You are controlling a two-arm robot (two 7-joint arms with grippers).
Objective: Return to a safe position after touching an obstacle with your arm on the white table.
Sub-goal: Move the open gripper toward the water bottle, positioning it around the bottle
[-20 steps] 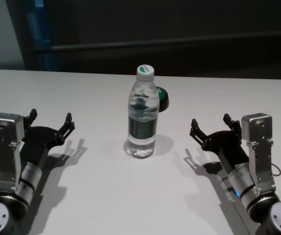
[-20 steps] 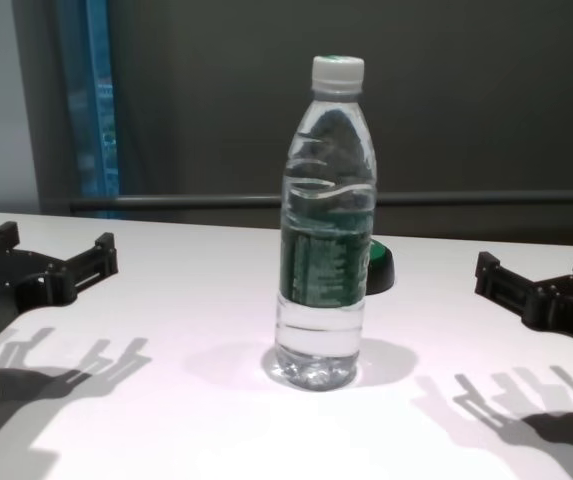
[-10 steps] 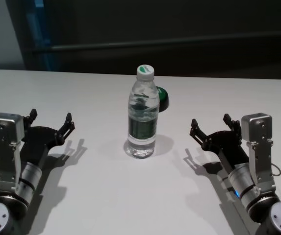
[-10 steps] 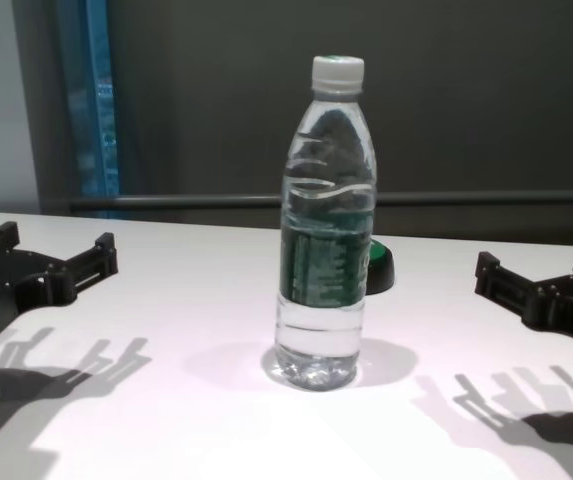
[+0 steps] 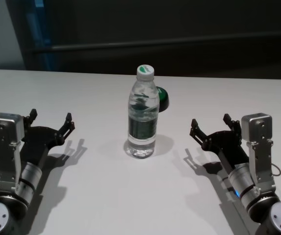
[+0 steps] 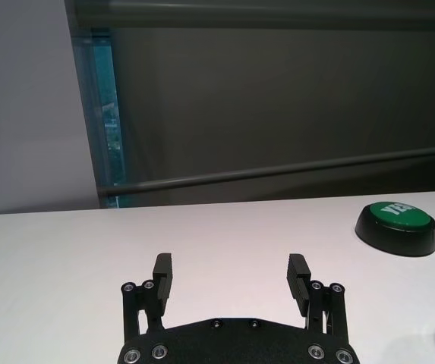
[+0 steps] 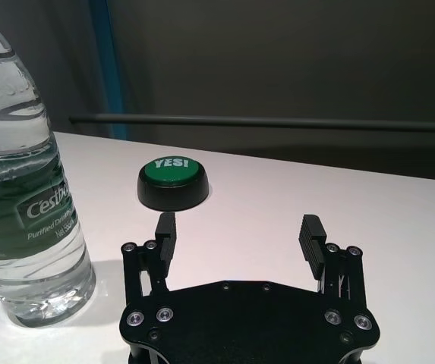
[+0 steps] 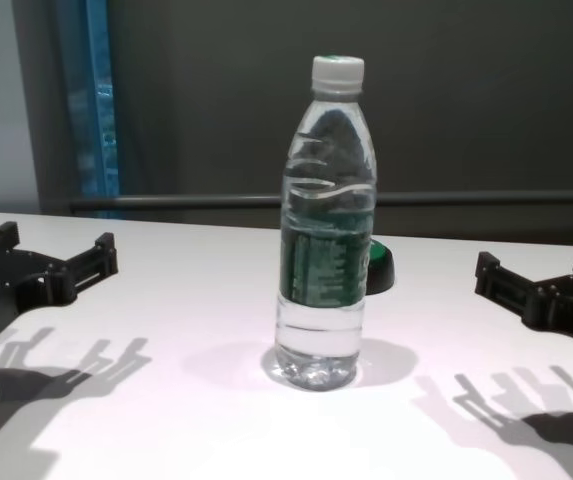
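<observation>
The obstacle, a tall clear water bottle (image 5: 142, 120) with a white cap and dark green label, stands upright at the middle of the white table (image 5: 106, 196). It also shows in the chest view (image 8: 326, 230) and the right wrist view (image 7: 23, 197). My left gripper (image 5: 50, 120) is open and empty, well to the bottle's left, apart from it; it also shows in the left wrist view (image 6: 232, 274). My right gripper (image 5: 213, 126) is open and empty, well to the bottle's right, also seen in the right wrist view (image 7: 238, 233).
A low round green button on a black base (image 5: 163, 98) sits just behind the bottle, to its right. It shows in the right wrist view (image 7: 173, 182) and the left wrist view (image 6: 396, 225). A dark wall with a rail runs beyond the table's far edge.
</observation>
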